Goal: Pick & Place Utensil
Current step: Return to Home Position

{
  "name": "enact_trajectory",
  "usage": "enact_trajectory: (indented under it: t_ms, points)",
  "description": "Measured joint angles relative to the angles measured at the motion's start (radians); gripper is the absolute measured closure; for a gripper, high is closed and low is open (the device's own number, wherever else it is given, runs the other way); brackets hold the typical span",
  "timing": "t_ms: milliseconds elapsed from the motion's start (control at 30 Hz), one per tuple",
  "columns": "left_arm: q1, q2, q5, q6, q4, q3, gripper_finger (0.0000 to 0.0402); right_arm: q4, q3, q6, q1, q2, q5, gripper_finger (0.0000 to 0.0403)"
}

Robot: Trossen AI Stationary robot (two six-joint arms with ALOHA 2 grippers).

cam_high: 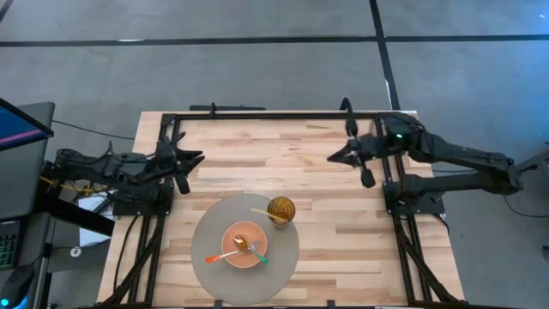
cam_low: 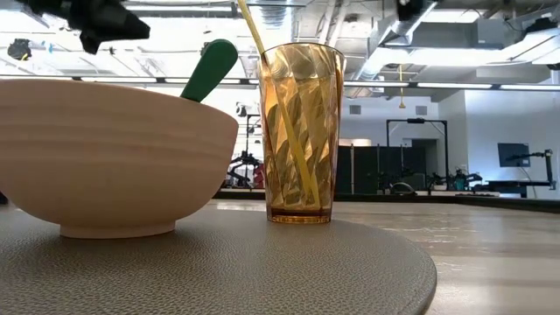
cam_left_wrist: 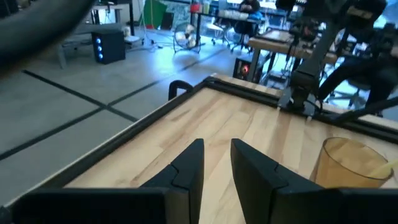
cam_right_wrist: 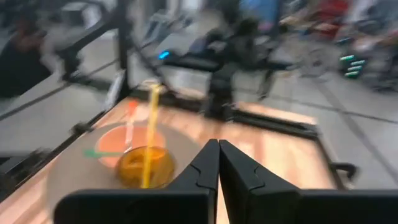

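Note:
A pale orange bowl stands on a round grey mat near the table's front edge. An orange-handled utensil and a green-handled utensil lie with their heads in the bowl. An amber glass with a yellow straw stands on the mat behind the bowl. My left gripper hovers at the table's left, a narrow gap between its fingers, empty. My right gripper hovers at the far right, shut and empty.
A black frame runs along the table's far and side edges. Bare wood lies between the two grippers and to the mat's right. In the low view the bowl and glass stand close in front of the camera.

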Motion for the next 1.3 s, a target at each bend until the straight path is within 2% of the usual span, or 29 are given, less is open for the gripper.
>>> enact_trajectory:
  t_ms: [100, 267, 333, 433, 600, 800, 900, 1000, 1167, 1300]
  points:
    - [0.000, -0.060, 0.008, 0.025, 0.046, -0.062, 0.0321, 0.088, -0.132, 0.046, -0.019, -0.125, 0.031, 0.0399]
    - [0.000, -0.150, 0.186, 0.166, 0.240, -0.192, 0.0321, 0.104, -0.298, 0.062, -0.037, -0.309, 0.030, 0.0399]
    - [0.000, -0.183, 0.222, 0.217, 0.304, -0.234, 0.0321, 0.105, -0.339, 0.112, -0.039, -0.357, 0.031, 0.0399]
    - [0.000, -0.229, 0.238, 0.234, 0.322, -0.275, 0.0321, 0.105, -0.403, 0.185, -0.028, -0.429, 0.030, 0.0399]
    - [0.000, -0.305, 0.300, 0.233, 0.340, -0.320, 0.0321, 0.139, -0.536, 0.203, 0.006, -0.554, 0.030, 0.0398]
    - [0.001, -0.368, 0.304, 0.241, 0.375, -0.351, 0.0321, 0.220, -0.656, 0.252, 0.006, -0.708, 0.045, 0.0401]
    - [0.000, -0.365, 0.297, 0.244, 0.411, -0.384, 0.0321, 0.213, -0.700, 0.271, 0.007, -0.778, 0.090, 0.0402]
    - [0.001, -0.368, 0.246, 0.250, 0.450, -0.416, 0.0321, 0.209, -0.723, 0.303, 0.007, -0.839, 0.150, 0.0402]
    - [0.001, -0.368, 0.218, 0.251, 0.493, -0.442, 0.0321, 0.262, -0.783, 0.333, 0.011, -0.835, 0.221, 0.0402]
    - [0.000, -0.368, 0.217, 0.251, 0.508, -0.458, 0.0321, 0.289, -0.837, 0.366, 0.011, -0.839, 0.320, 0.0403]
